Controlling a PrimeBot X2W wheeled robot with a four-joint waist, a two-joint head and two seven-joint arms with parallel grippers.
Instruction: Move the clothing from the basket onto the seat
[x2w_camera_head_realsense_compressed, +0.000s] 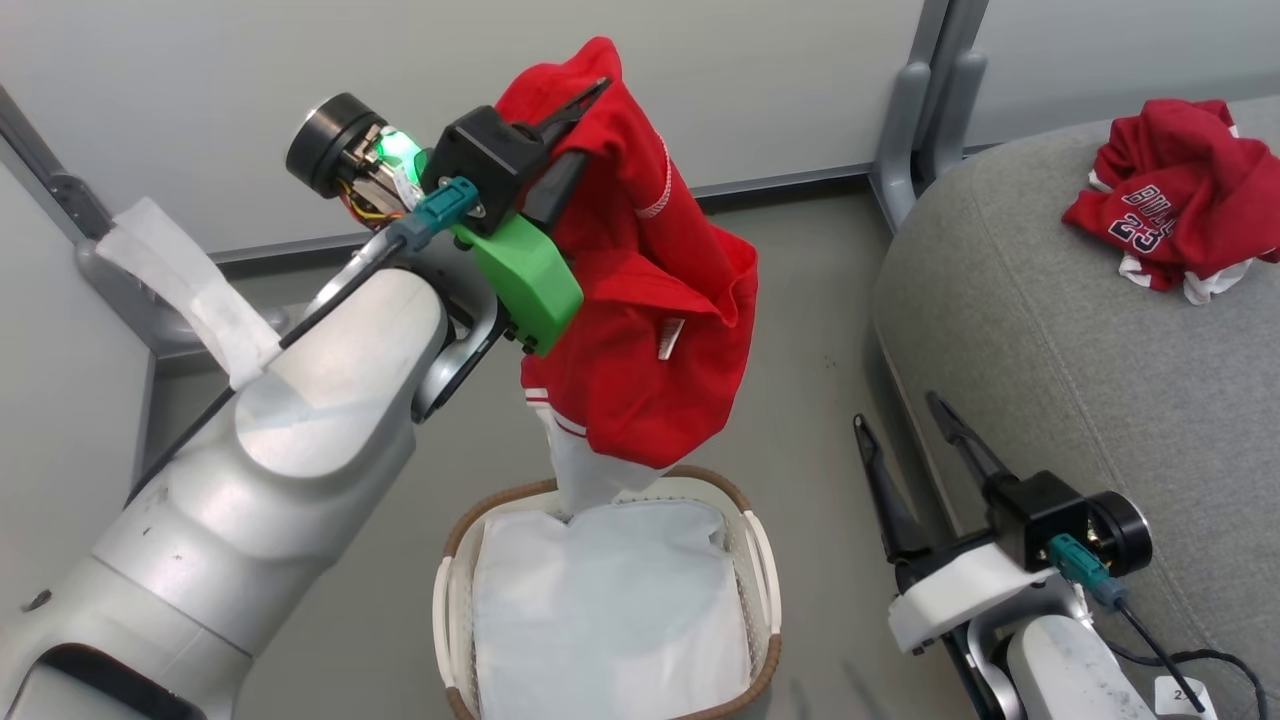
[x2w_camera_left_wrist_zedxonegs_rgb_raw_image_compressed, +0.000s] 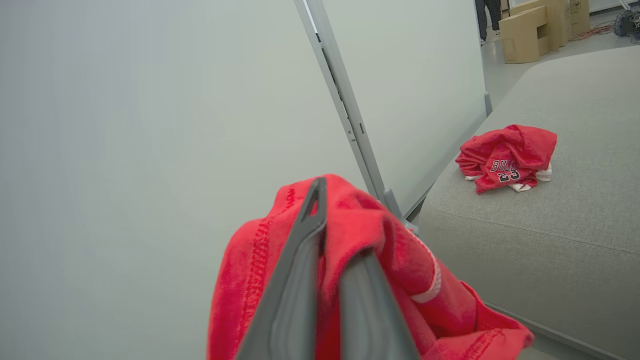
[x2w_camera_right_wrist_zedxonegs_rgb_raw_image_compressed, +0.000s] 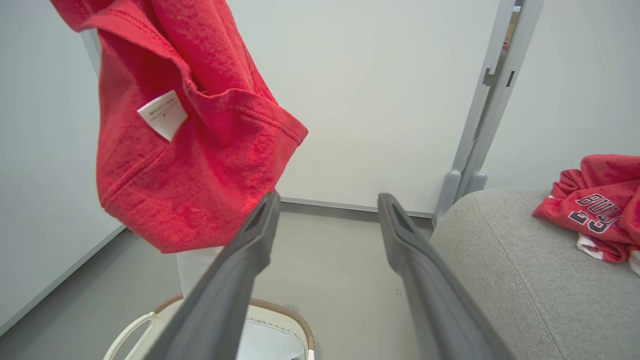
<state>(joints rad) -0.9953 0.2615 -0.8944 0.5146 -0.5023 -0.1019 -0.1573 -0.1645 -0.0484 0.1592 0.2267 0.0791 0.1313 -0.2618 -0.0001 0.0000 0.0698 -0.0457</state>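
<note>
Left gripper (x2w_camera_head_realsense_compressed: 590, 120) is clamping the red striped garment (x2w_camera_head_realsense_compressed: 650, 330) high, likely so its dangling white panel clears the basket (x2w_camera_head_realsense_compressed: 458, 535). Right gripper (x2w_camera_head_realsense_compressed: 895, 410) is moving wide open beside the seat (x2w_camera_head_realsense_compressed: 1050, 350), where the jersey (x2w_camera_head_realsense_compressed: 1170, 220) is lying.

Matt red cloth garment (x2w_camera_head_realsense_compressed: 640, 290), woven grey seat (x2w_camera_head_realsense_compressed: 1050, 330)

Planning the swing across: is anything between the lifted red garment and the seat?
Bare floor lies between the red garment and the seat in the head view; the open right gripper sits lower, by the seat's edge.
</note>
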